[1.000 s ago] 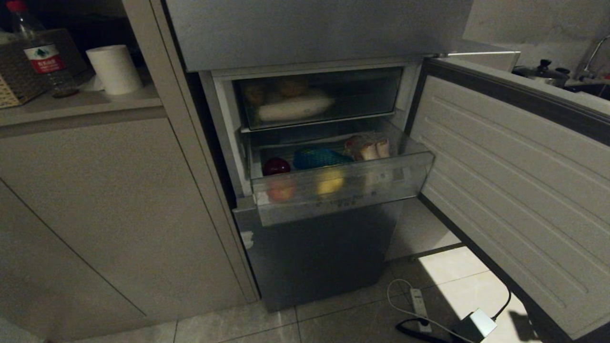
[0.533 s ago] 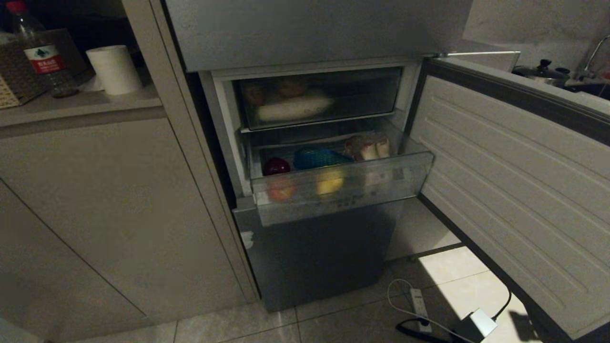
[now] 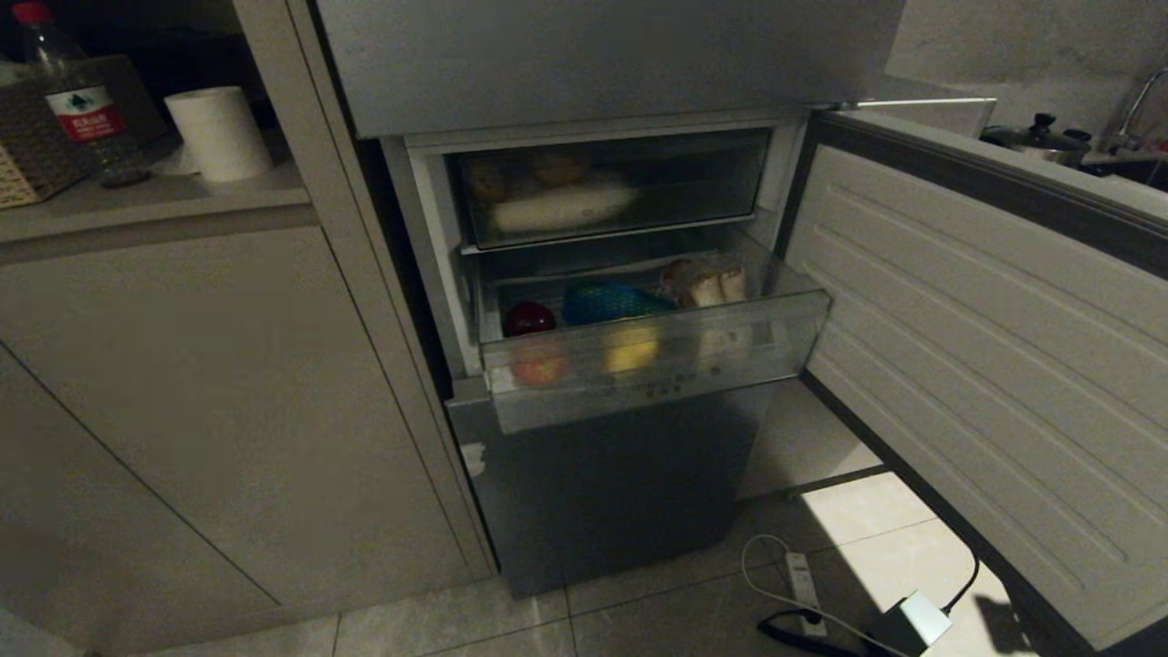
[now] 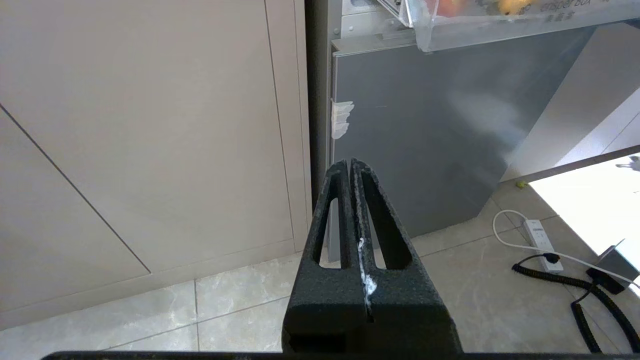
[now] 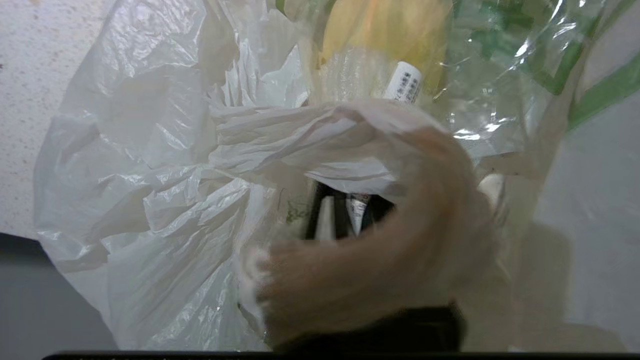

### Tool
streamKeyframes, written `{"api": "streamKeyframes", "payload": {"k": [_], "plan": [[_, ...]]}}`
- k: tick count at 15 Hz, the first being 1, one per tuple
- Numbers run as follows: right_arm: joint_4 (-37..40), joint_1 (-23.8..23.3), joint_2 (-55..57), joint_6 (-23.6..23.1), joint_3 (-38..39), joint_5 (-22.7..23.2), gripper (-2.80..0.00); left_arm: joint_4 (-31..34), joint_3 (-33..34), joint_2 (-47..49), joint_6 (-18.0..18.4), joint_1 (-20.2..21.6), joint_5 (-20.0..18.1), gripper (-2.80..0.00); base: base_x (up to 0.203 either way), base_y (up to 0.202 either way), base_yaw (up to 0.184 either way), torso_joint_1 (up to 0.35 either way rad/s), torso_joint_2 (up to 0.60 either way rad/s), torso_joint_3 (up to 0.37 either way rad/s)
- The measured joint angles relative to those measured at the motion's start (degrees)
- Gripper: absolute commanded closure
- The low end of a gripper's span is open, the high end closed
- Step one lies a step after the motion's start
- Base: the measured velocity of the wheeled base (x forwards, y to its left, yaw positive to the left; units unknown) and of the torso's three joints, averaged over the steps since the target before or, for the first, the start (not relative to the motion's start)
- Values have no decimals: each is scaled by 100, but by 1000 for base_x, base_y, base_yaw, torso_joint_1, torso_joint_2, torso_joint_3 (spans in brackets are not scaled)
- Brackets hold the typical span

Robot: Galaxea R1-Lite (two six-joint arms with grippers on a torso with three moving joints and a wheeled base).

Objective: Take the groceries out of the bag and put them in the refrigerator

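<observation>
The bag (image 5: 165,200) fills the right wrist view, a crinkled white plastic heap resting on a pale speckled tabletop (image 5: 30,100); it does not appear in the head view at all. Through its film show a yellow-green pack (image 5: 385,30) and a small white printed label (image 5: 404,82), so groceries remain inside. The right gripper (image 5: 345,220) is buried among the folds, its dark fingers barely visible behind a blurred pale fold of plastic; the jaws are all but clenched, and whether they grip anything I cannot tell.

The refrigerator (image 3: 602,64) stands with its middle door (image 3: 985,347) swung wide and a clear drawer (image 3: 657,356) pulled out, already holding a red fruit (image 3: 529,318), a blue-green netted item (image 3: 611,301) and other produce. Across the last second the head view is unchanged: nothing has reached the drawer. My judgement is that the next item is being fished out.

The left gripper (image 4: 350,165) hangs parked low before the lower door, jaws clenched on nothing.
</observation>
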Motion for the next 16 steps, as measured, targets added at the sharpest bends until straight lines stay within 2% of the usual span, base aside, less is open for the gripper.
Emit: {"api": "streamKeyframes", "payload": {"k": [16], "plan": [[-81,-37,204,-38,877,-218,-280,2,0,0,0,0,0,0,0,0,0,0,0,0]]}}
